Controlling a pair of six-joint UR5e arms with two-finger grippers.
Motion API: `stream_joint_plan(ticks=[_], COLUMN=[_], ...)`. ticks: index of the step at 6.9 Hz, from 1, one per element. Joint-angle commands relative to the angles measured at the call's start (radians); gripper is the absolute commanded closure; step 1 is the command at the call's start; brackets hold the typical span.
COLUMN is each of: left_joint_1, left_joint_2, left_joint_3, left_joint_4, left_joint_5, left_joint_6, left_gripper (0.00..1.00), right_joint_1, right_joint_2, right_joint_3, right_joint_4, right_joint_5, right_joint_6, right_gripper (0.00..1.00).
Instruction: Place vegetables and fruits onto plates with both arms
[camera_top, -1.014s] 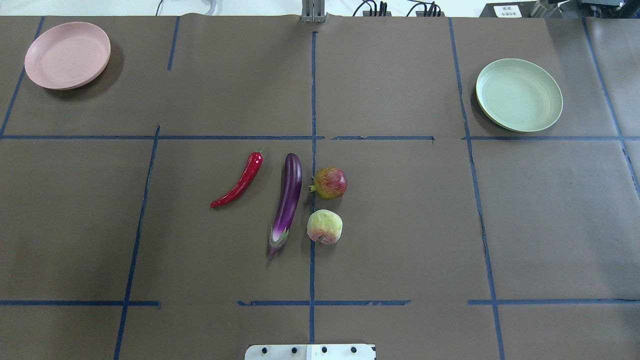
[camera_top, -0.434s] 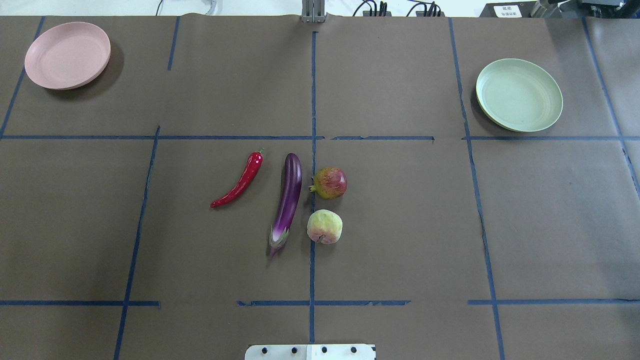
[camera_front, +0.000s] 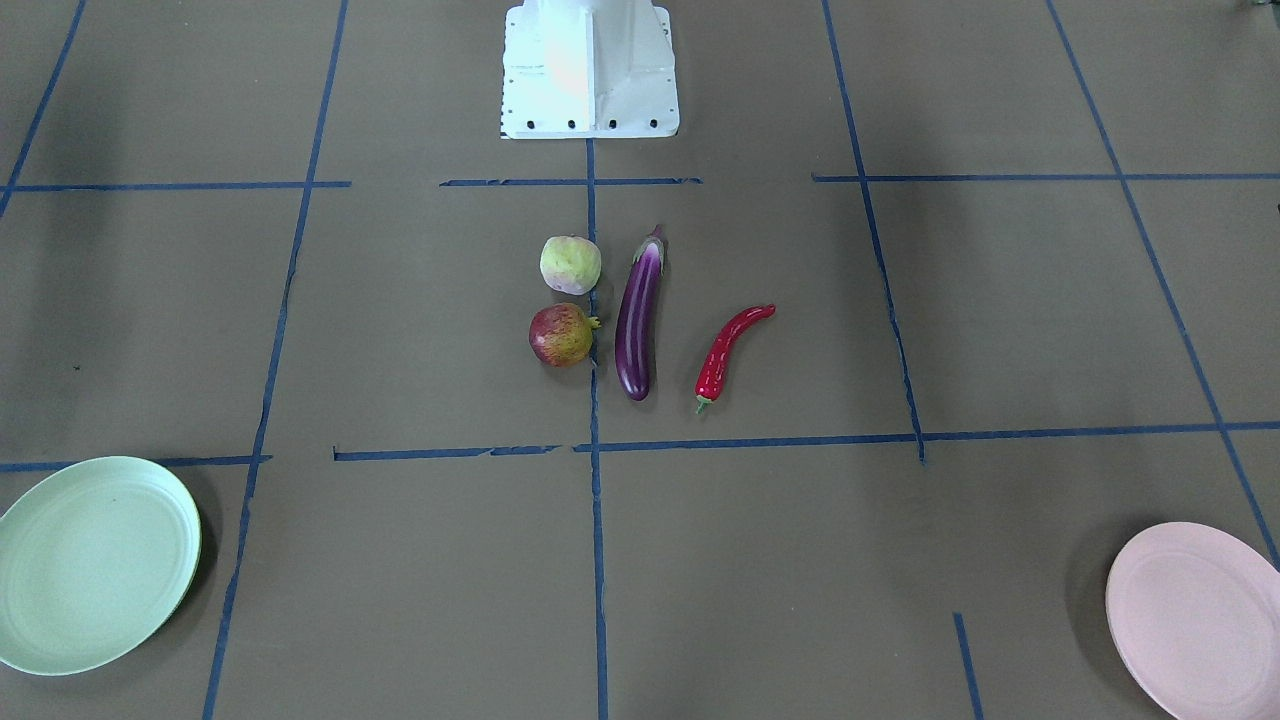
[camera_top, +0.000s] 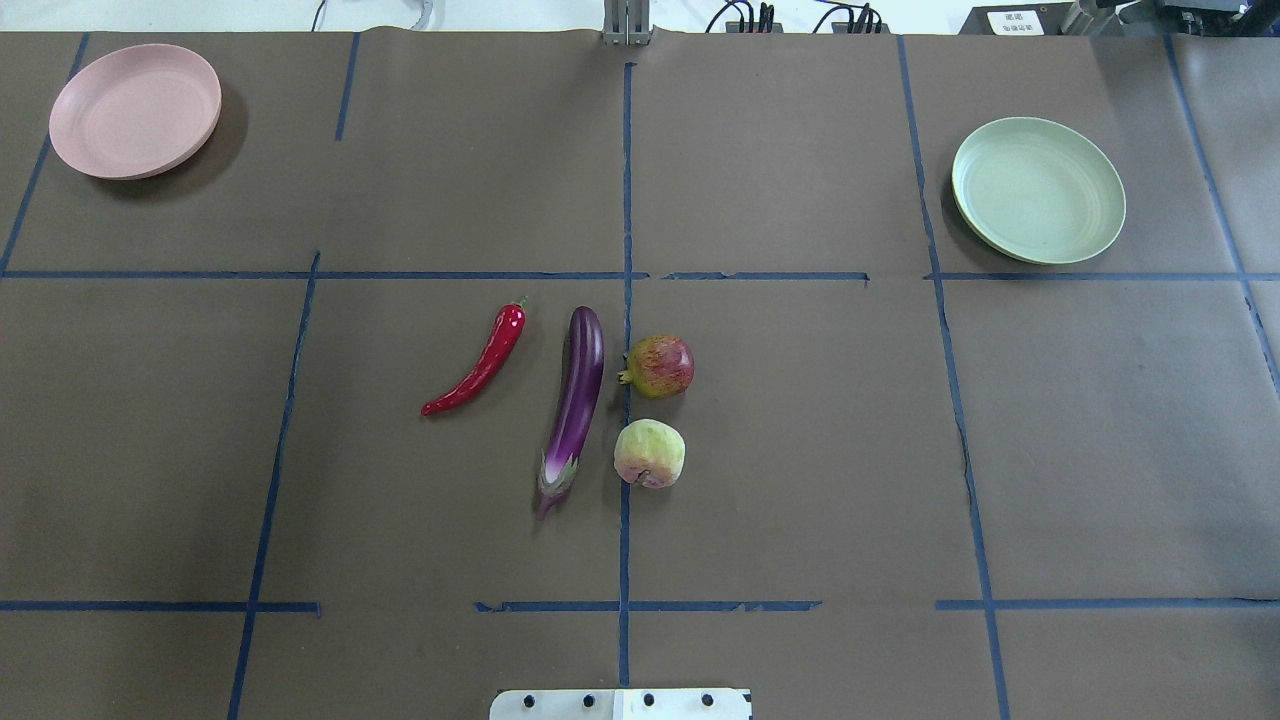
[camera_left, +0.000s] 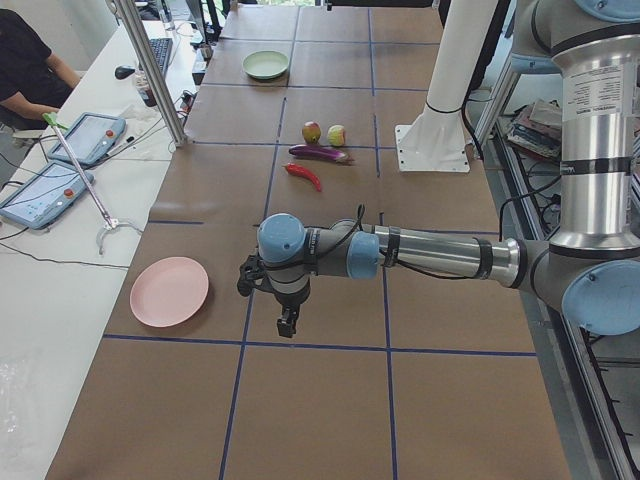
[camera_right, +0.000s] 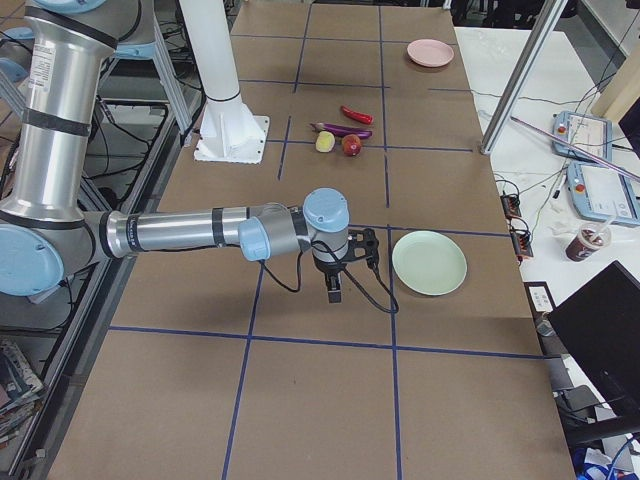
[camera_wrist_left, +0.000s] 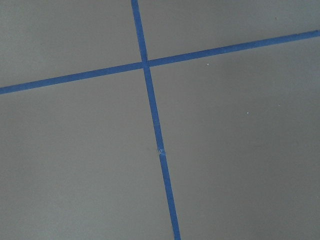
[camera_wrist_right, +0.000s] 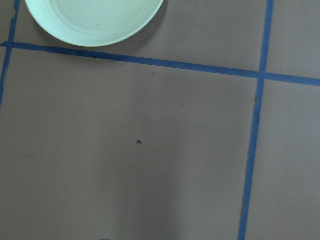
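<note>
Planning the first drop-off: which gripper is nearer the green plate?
Right. The right gripper hangs just beside the green plate, not touching it; the left gripper is far off at the opposite end, next to the pink plate.

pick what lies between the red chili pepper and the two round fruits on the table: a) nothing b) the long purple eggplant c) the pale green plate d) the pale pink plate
B: the long glossy purple eggplant lies with the curved red chili pepper on one side and the mottled red-yellow round fruit and pale yellow-green round fruit on the other.
</note>
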Motion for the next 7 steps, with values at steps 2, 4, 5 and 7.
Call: stream_joint_plan(ticks=[2, 4, 5, 7], left_joint_1=[0.000, 0.000, 0.000, 0.000], left_joint_2=[0.002, 0.002, 0.002, 0.002], left_joint_3=[-0.002, -0.002, -0.002, -0.002], left_joint_4=[0.000, 0.000, 0.000, -0.002], left_joint_5=[-0.003, -0.003, -0.003, -0.004], left_joint_6=[-0.002, -0.002, -0.002, -0.002], left_gripper=[0.00, 0.00, 0.00, 0.00], right_joint_1=[-0.213, -0.343, -0.424, -0.695], right_joint_2=[0.236, 0.374, 0.471, 0.615], right_joint_3=[0.007, 0.015, 0.015, 0.039], right_joint_4=[0.021, 0.019, 0.019, 0.016], right_joint_5=[0.002, -0.008, -0.038, -0.276], right_joint_6=[0.435, 0.673, 0.846, 1.174], right_gripper=[0.00, 0.00, 0.00, 0.01])
